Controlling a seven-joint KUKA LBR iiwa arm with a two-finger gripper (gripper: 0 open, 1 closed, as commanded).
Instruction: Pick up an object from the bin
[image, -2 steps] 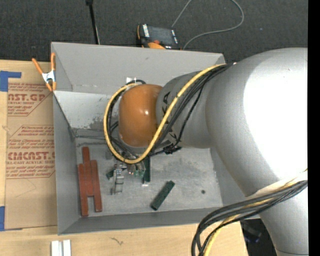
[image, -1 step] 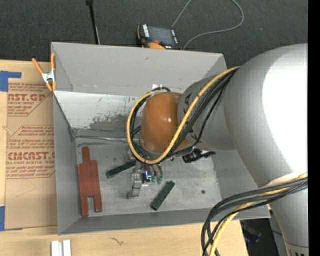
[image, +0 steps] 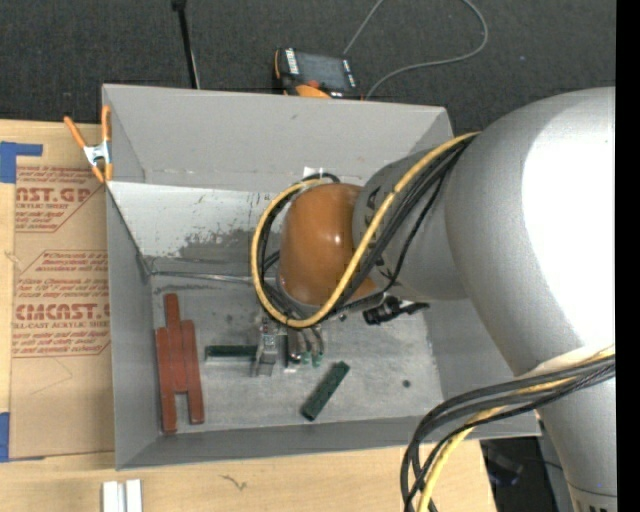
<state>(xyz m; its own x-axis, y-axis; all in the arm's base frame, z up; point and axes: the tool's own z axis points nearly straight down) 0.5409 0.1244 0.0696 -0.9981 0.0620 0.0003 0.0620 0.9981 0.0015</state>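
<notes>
My gripper (image: 278, 350) is low over the bin floor, near the middle of the bin and under the arm's orange cover. A short dark green bar (image: 226, 352) lies flat just to its left, and its right end reaches up to the gripper. A second dark green bar (image: 325, 390) lies slanted on the floor just to the lower right of the gripper, apart from it.
A red-brown wooden piece (image: 178, 362), made of long slats side by side, lies along the bin's left wall. The arm and its looping yellow and black cables cover the right part of the bin.
</notes>
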